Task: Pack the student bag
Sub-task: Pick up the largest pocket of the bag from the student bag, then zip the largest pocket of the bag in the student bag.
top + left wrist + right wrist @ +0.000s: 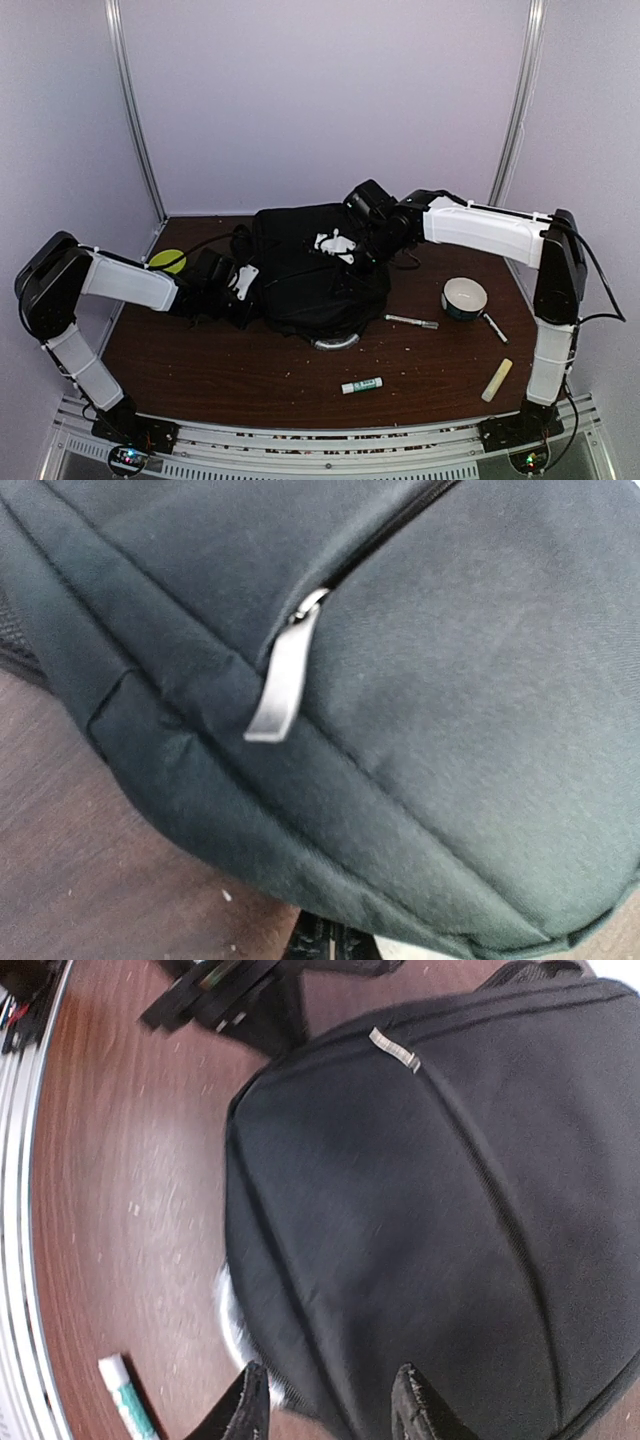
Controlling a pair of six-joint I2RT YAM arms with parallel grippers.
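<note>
The student bag (315, 275) is a large black backpack lying flat in the middle of the table. Its fabric fills the left wrist view (420, 680), with a grey zipper pull (283, 675) hanging at the end of a zipper. My left gripper (240, 285) is at the bag's left edge. Its dark fingers (325, 942) press together under the bag's bulging seam, and their tips are hidden by the fabric. My right gripper (330, 1405) hovers over the bag's top face (420, 1220), open, with nothing between its fingertips.
A grey curved handle (335, 342) pokes out under the bag's near edge. A glue stick (361, 385), a pen (411, 321), a round bowl, a second pen (494, 327) and a pale stick (497, 380) lie right of it. A yellow-green disc (167, 261) sits at the back left.
</note>
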